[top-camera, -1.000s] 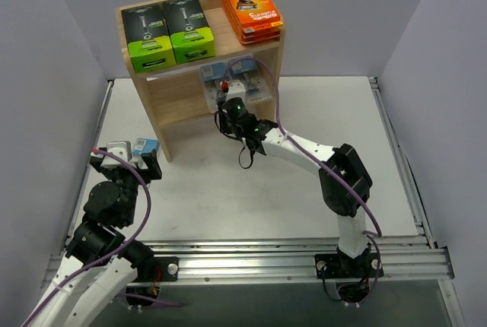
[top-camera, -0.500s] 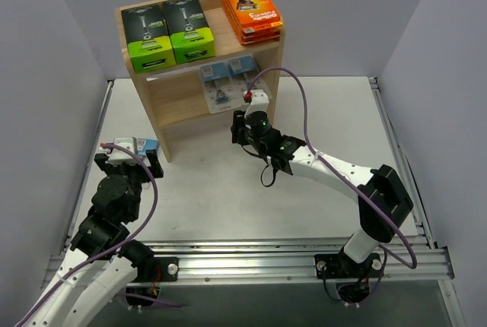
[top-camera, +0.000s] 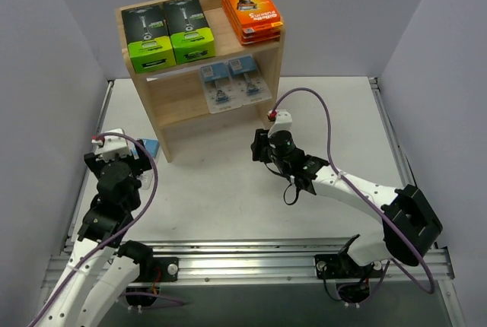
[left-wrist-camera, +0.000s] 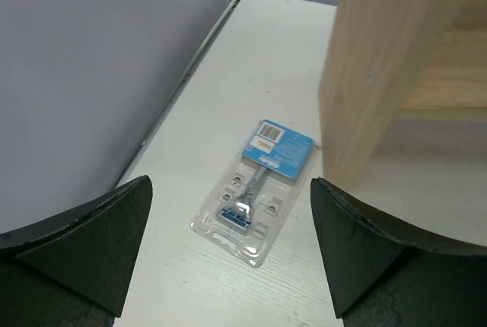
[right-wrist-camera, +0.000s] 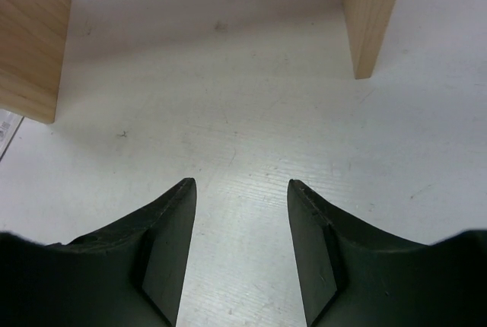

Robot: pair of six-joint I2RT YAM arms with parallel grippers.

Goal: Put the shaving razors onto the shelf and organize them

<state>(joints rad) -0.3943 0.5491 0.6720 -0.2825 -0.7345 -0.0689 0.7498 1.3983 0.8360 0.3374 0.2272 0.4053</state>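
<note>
The wooden shelf stands at the back left of the table. Its top tier carries two black-and-green razor boxes and a stack of orange razor boxes. Two blue-carded blister packs lie on the middle tier. A third blister pack lies flat on the table just left of the shelf's side panel. My left gripper hovers over it, open. My right gripper is open and empty above bare table in front of the shelf's side panels.
Grey walls close in the table on the left, back and right. A metal rail runs along the near edge. A purple cable loops above the right arm. The blister pack on the table lies near the left wall's edge.
My right gripper has backed out of the shelf's middle tier, to the right and nearer, with its jaws widening; the blister packs stayed on the tier. The left arm shifted slightly left.
</note>
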